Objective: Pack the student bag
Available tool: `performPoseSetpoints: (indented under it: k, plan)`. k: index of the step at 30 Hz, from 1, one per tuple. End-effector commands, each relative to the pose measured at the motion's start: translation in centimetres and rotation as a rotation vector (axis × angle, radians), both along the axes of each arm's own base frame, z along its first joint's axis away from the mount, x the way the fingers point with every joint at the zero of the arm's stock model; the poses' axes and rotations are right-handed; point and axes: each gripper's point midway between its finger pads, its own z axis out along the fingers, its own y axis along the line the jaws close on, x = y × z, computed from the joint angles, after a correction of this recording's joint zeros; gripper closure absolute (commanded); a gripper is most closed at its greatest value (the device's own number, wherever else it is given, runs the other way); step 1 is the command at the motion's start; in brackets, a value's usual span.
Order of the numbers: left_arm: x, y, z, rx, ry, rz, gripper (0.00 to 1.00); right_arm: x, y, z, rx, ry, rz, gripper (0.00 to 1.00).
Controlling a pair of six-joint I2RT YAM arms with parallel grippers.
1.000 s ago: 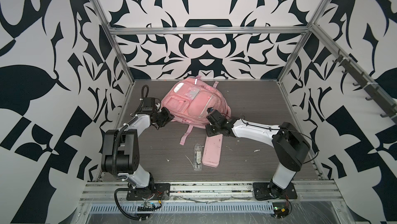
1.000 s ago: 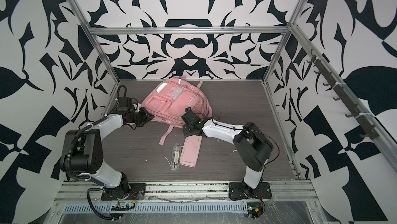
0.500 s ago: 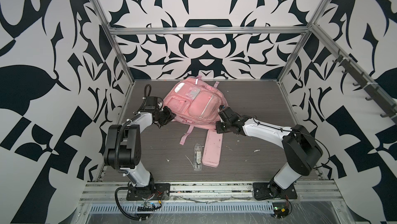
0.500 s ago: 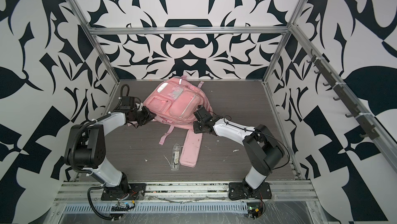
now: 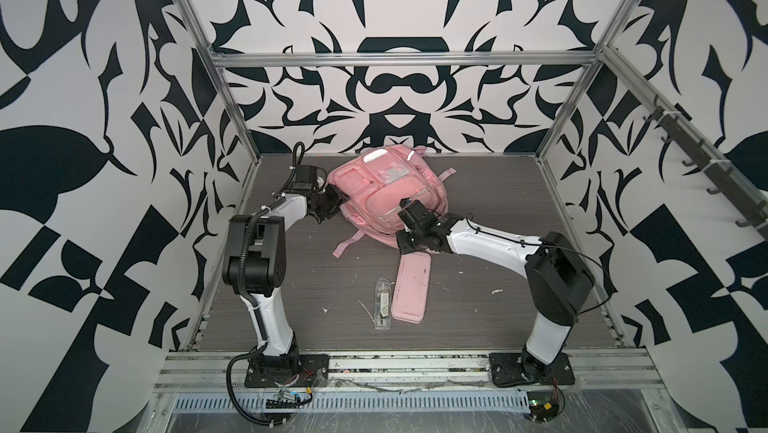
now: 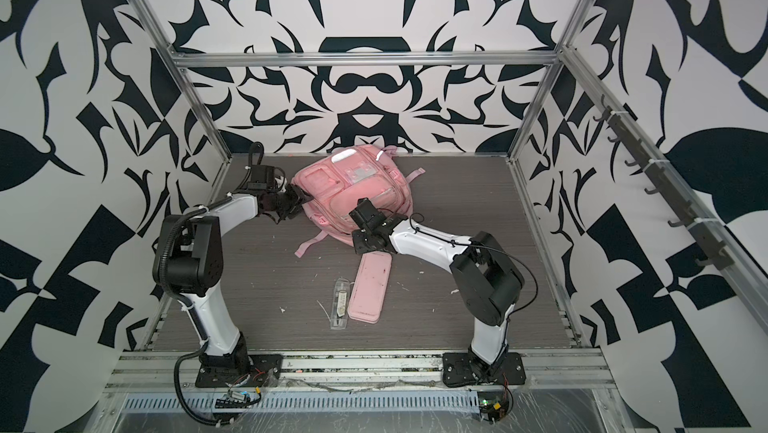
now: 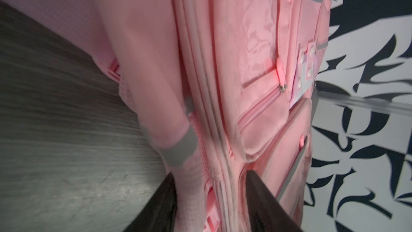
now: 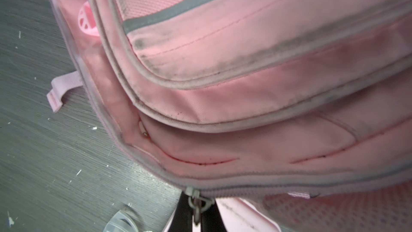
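The student bag (image 5: pixel 386 194) (image 6: pixel 353 189) is a pink backpack lying front-up at the back of the table. My left gripper (image 5: pixel 336 198) (image 6: pixel 301 198) is at its left side. In the left wrist view this gripper (image 7: pixel 211 197) is open, its jaws standing apart on either side of the bag's piped side seam (image 7: pixel 220 175). My right gripper (image 5: pixel 400 244) (image 6: pixel 356 244) is at the bag's near edge. The right wrist view shows it (image 8: pixel 197 215) shut on the metal zip pull (image 8: pixel 197 204) of the bag's main zip.
A flat pink pencil case (image 5: pixel 411 287) (image 6: pixel 370 287) lies in front of the bag, just under my right wrist. A clear plastic case (image 5: pixel 383 298) (image 6: pixel 340 304) lies beside it. A loose pink strap (image 5: pixel 347 244) trails onto the table. White scraps dot the dark surface.
My left gripper has opened at the bag's side. My right gripper, still holding the zip pull, swung right and then came back left along the bag's near edge.
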Motion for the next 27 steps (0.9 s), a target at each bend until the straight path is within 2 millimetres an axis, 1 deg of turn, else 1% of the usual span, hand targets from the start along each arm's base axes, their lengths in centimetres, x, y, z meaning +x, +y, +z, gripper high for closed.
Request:
performPoseSetpoints:
  k: [1, 3, 5, 10, 13, 16, 21, 24, 27]
  plan:
    - [-2.5, -0.5, 1.8, 0.026, -0.012, -0.033, 0.41, 0.7, 2.9, 3.0, 0.058, -0.064, 0.052, 1.00]
    - [-4.3, -0.6, 2.0, 0.034, -0.016, -0.048, 0.39, 0.4, 3.9, 2.9, 0.060, -0.062, 0.074, 1.00]
    - [-6.1, -0.8, 2.0, 0.048, -0.014, -0.061, 0.38, 0.0, 4.9, 3.0, 0.061, -0.063, 0.097, 1.00]
    - [-11.5, -1.6, -0.3, 0.055, 0.045, -0.099, 0.38, -1.2, 7.0, 2.6, 0.066, -0.054, 0.145, 1.00]
    - [-13.1, -2.4, -1.2, 0.037, 0.060, -0.106, 0.38, -1.7, 8.4, 2.3, 0.073, -0.043, 0.171, 1.00]
    - [-13.3, -2.8, -1.9, 0.019, 0.069, -0.100, 0.39, -2.2, 9.9, 2.1, 0.079, -0.035, 0.199, 1.00]
    - [-12.3, -3.5, -2.5, 0.020, 0.077, -0.113, 0.40, -3.2, 11.8, 2.1, 0.088, -0.029, 0.234, 1.00]
    - [-12.0, -4.1, -1.9, 0.001, 0.068, -0.124, 0.42, -3.8, 12.4, 1.8, 0.084, -0.021, 0.246, 1.00]
    - [-12.1, -4.3, -0.5, -0.013, 0.037, -0.131, 0.46, -4.0, 12.3, 1.5, 0.076, -0.019, 0.239, 1.00]
